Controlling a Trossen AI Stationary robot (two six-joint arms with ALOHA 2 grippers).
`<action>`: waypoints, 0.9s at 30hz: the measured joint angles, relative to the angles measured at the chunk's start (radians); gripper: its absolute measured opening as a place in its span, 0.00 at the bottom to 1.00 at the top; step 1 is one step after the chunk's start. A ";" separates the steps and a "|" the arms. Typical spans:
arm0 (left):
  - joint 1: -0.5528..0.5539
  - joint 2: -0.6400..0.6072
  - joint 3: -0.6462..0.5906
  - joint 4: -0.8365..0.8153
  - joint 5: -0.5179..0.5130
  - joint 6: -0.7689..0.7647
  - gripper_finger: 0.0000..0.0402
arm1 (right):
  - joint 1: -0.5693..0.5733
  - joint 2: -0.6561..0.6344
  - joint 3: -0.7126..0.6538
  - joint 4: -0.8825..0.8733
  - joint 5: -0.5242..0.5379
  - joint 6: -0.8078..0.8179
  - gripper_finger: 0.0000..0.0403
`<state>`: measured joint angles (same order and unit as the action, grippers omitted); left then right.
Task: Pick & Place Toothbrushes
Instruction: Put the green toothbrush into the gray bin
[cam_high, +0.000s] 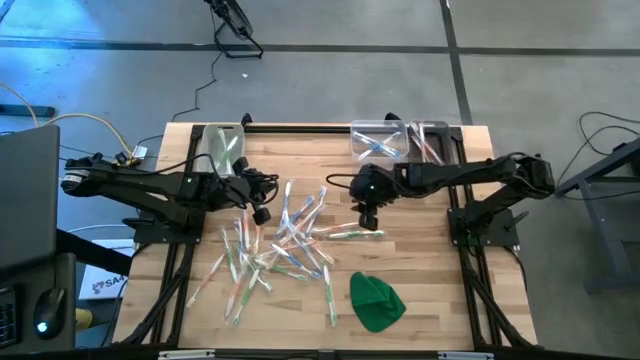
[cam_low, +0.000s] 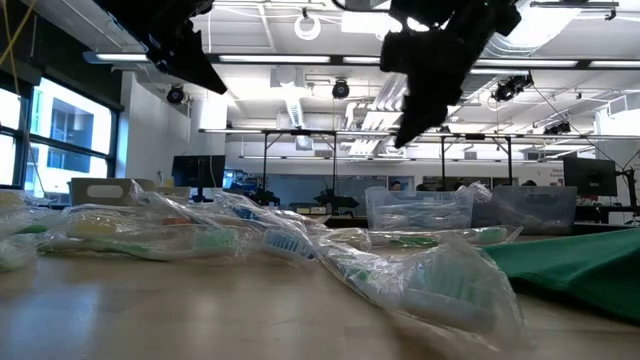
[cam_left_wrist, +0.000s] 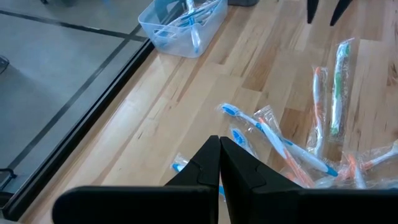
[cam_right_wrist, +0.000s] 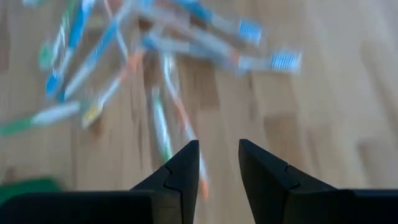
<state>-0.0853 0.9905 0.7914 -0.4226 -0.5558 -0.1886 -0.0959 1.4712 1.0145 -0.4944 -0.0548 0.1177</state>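
Table: my wooden table (cam_high: 430, 300) is carrying everything — both my arms are reaching in over it from the two sides.
Bins: three clear bins are sitting along the far edge; the left bin (cam_high: 222, 141) is near my left arm, the middle bin (cam_high: 377, 139) and the right bin (cam_high: 430, 138) are side by side near my right arm, with wrapped brushes lying inside them.
Cloth: a green cloth (cam_high: 376, 301) is lying crumpled near the front edge, right of the pile.
Toothbrushes: the toothbrushes (cam_high: 285, 245) are lying scattered in a loose, criss-crossed heap across the middle of the table, most in clear wrappers.
Left gripper: my left gripper (cam_left_wrist: 219, 163) is hanging above the pile's left edge, fingers pressed together and holding nothing.
Right gripper: my right gripper (cam_right_wrist: 219, 163) is hovering over the pile's right side, well above the brushes — fingers parted with bare wood showing between them, gripping nothing.
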 joint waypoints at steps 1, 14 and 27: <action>0.000 0.000 0.000 0.001 0.000 0.000 0.01 | 0.000 0.000 0.000 -0.032 -0.007 0.023 0.26; 0.000 0.000 0.000 0.001 0.000 0.000 0.01 | 0.105 0.015 0.000 -0.196 0.062 0.096 0.26; 0.000 0.000 0.000 0.001 0.000 0.000 0.01 | 0.180 0.145 -0.001 -0.204 0.136 0.096 0.26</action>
<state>-0.0853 0.9909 0.7914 -0.4211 -0.5560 -0.1883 0.0845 1.6166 1.0134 -0.6985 0.0807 0.2134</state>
